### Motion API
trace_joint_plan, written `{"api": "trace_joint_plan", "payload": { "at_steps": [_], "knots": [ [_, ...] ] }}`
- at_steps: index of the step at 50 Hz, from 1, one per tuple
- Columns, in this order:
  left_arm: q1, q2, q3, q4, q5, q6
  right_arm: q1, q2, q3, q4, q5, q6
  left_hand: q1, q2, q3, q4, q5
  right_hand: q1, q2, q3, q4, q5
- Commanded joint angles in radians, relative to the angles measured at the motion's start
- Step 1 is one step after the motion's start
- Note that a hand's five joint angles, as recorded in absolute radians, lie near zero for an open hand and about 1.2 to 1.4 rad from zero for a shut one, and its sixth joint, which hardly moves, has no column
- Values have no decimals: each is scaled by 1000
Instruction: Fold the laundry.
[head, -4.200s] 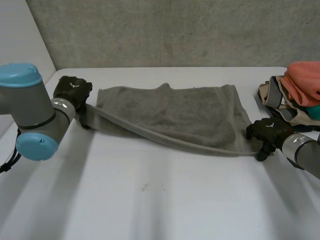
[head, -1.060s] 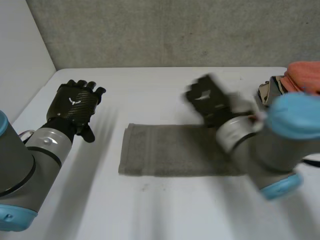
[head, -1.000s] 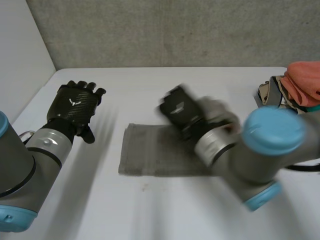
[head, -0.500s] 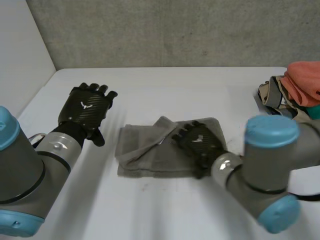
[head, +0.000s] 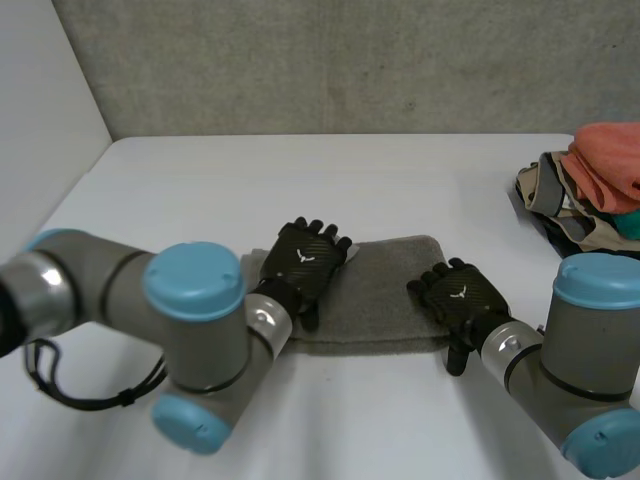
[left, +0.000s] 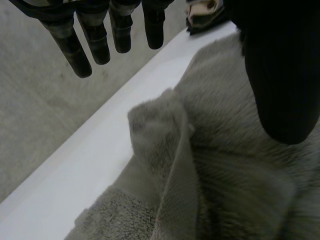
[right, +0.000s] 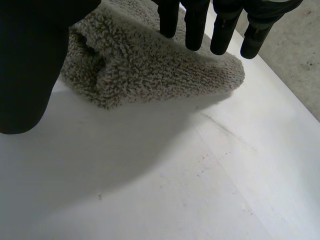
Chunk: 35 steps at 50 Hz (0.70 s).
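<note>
A grey towel (head: 385, 290) lies folded into a short thick band in the middle of the white table (head: 300, 180). My left hand (head: 305, 260) rests over its left end, open with straight fingers. In the left wrist view the fingers (left: 70, 37) and thumb hover above the towel (left: 225, 175), where a loose fold stands up. My right hand (head: 460, 295) sits at the towel's right end, open too. In the right wrist view its fingertips (right: 195, 25) reach over the rounded folded end of the towel (right: 145, 65), and the thumb is beside it above bare table.
A pile of other laundry (head: 590, 190), orange on top with beige and teal pieces, sits at the table's right edge. A grey wall runs behind the far edge. Bare table (right: 175, 175) stretches in front of the towel.
My left hand has swung in from the left onto the towel's left end. My right hand has slid from the towel's middle to its right end. The raised flap still stands up.
</note>
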Motion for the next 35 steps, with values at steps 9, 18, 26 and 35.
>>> {"api": "trace_joint_plan", "payload": {
  "at_steps": [9, 18, 26, 35],
  "knots": [
    [117, -118, 133, 3, -308, 17, 36, -5, 11, -42, 9, 5, 41, 43, 38, 44, 22, 262, 257, 259, 268, 250],
    [140, -74, 73, -18, -319, 21, 32, -5, 3, -44, 20, 8, 35, 37, 33, 38, 16, 659, 653, 655, 664, 646],
    [131, 82, -43, -32, -306, 11, 16, -45, 7, -41, 50, 3, 21, 22, 18, 24, 1, 1183, 1178, 1180, 1189, 1171],
    [85, 349, -169, -15, -302, 10, 32, -149, -56, -31, 112, -203, 18, 19, 15, 21, -2, 1183, 1178, 1180, 1189, 1171]
  ]
}}
